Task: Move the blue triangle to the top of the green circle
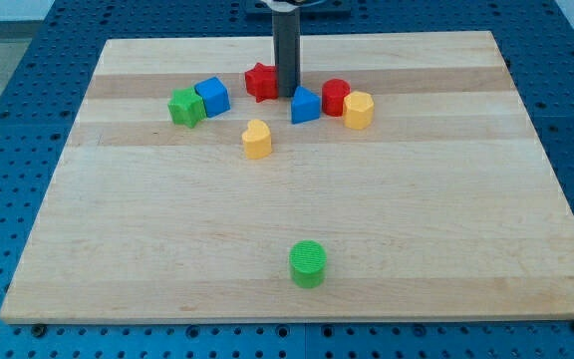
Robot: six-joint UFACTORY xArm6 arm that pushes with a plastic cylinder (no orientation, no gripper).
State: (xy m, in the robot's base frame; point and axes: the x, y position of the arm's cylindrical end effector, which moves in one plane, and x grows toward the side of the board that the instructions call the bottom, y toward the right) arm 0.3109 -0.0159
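Note:
The blue triangle point(305, 106) lies near the view's top centre of the wooden board point(147, 249). The green circle point(308, 263) sits near the view's bottom centre, far below the triangle. My tip point(287, 95) touches down just to the upper left of the blue triangle, between it and a red star-shaped block point(261, 81). The rod rises straight up out of the view's top.
A red cylinder point(335, 96) and a yellow hexagonal block point(358, 110) sit right of the triangle. A blue cube point(212, 96) and a green star-like block point(185, 107) lie to the left. A yellow heart-shaped block point(257, 139) lies below them.

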